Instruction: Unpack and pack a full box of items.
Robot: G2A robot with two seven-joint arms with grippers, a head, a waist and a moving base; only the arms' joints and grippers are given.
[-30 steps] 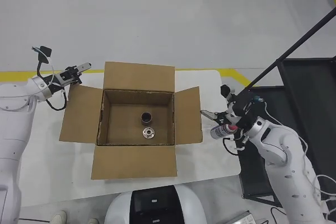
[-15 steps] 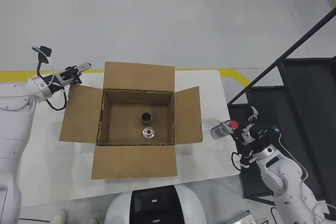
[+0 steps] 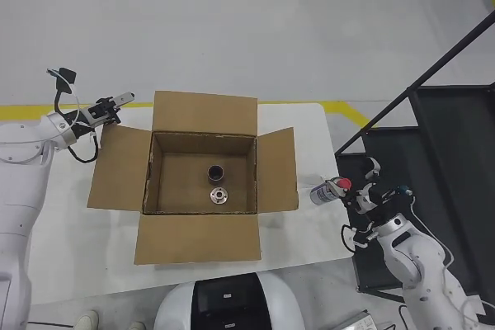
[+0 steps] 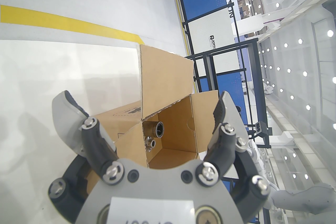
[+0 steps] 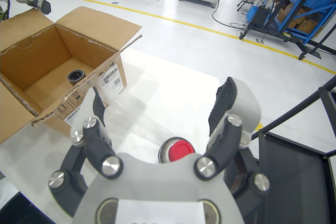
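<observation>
Box sits mid tabletop, all four flaps folded out. Inside: dark cylinder toward the far wall, flanged metal part just near of it, the two apart. Red-capped can stands on the tabletop right of the box, close to the right edge. Right gripper is spread wide and empty, just right of the can. Left gripper is also spread wide and empty, by the left flap's far corner. Tabletop is white and glossy. Floor is pale grey with a yellow line. Black rack stands right of the tabletop.

Matt corrugated cardboard box, glossy smooth table — shiny metal can, plastic cap
</observation>
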